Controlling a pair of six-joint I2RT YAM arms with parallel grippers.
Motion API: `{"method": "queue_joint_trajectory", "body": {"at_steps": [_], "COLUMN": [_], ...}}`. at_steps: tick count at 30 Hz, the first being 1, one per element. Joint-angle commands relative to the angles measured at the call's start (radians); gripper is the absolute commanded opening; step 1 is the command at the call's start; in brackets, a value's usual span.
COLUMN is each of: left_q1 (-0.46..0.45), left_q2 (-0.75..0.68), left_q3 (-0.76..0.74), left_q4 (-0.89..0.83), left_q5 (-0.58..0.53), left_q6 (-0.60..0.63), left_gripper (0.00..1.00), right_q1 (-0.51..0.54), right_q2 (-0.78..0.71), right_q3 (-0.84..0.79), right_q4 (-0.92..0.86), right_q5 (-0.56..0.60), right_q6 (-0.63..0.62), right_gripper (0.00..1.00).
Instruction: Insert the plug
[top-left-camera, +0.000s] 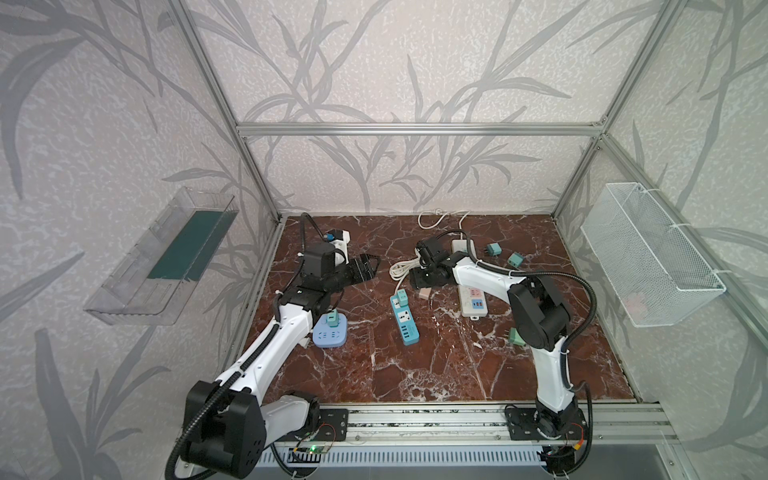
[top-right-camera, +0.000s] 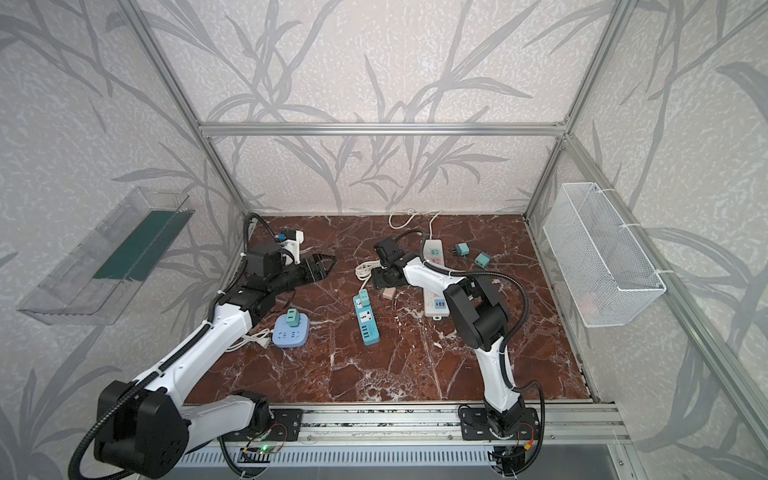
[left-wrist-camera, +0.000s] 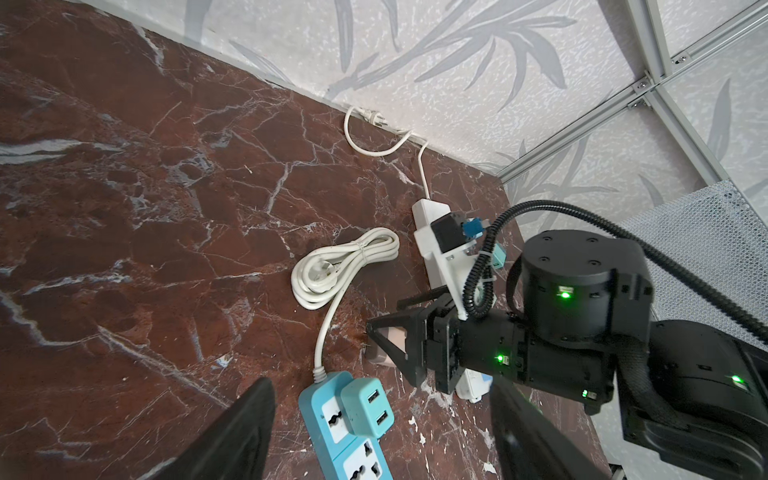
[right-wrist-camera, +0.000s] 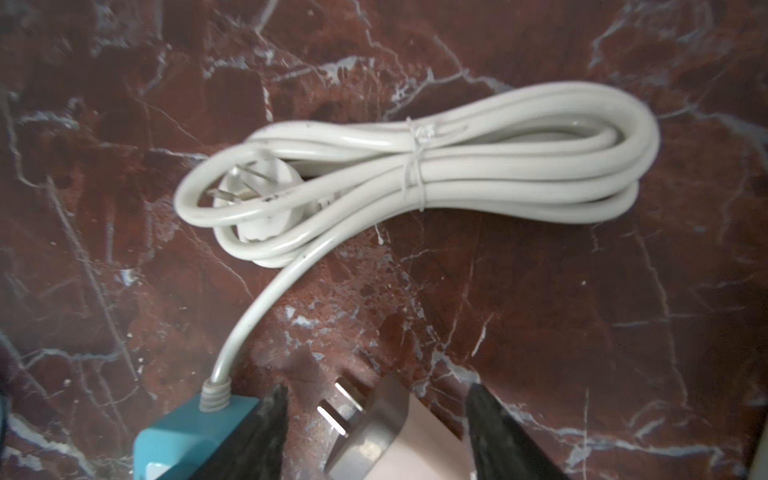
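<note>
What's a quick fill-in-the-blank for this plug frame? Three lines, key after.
1. The right gripper straddles a ____ plug lying on the table.
2. The teal power strip has ____ adapter plugged into it.
3. The left gripper is open and holds ____.
Missing words: pink; one; nothing.

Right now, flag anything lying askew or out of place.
The pink plug lies tipped on its side, prongs pointing along the table instead of down, between the right gripper's open jaws.
</note>
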Motion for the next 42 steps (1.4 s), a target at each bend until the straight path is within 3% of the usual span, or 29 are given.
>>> {"method": "queue_joint_trajectory", "body": {"at_steps": [1, 12, 20, 23, 27, 31, 34, 38, 42], "left_q1": [0.001, 0.001, -0.022, -0.066, -0.169, -0.255, -0.258, -0.258, -0.257], "left_q2": [-0.032, -0.069, -0.091, -0.094, -0.049, 0.088, 0.168, 0.205, 0.209], "left_q3": [0.024, -0.003, -0.018, -0.018, 0.049, 0.220, 0.285, 0.306, 0.327], "left_q4": [0.019, 0.084, 0.100, 0.065, -0.080, -0.316, -0.356, -0.315, -0.326], "left_q5": [0.018, 0.068, 0.069, -0.040, -0.259, -0.508, -0.523, -0.528, -0.522], "left_q6": [-0.008, -0.018, 0.011, 0.065, 0.176, 0.195, 0.161, 0.143, 0.142], "left_gripper": [0.80, 0.80, 0.80, 0.76, 0.73, 0.71, 0.69, 0.69, 0.69], "right_q1": [0.007, 0.010, -0.005, -0.004, -0.003, -0.004, -0.010, -0.010, -0.008], "right_q2": [0.019, -0.133, -0.265, -0.350, -0.506, -0.528, -0.500, -0.439, -0.360], "right_q3": [0.016, -0.155, -0.207, -0.252, -0.440, -0.523, -0.552, -0.571, -0.547], "right_q4": [-0.077, -0.139, -0.238, -0.288, -0.125, -0.022, 0.052, 0.122, 0.135], "right_q5": [0.036, 0.010, -0.020, 0.088, 0.116, 0.153, 0.184, 0.085, 0.079], "right_q6": [-0.016, -0.109, -0.247, -0.221, -0.172, -0.113, -0.112, -0.122, -0.114], "right_gripper": [0.63, 0.59, 0.71, 0.73, 0.74, 0.74, 0.73, 0.71, 0.69]}}
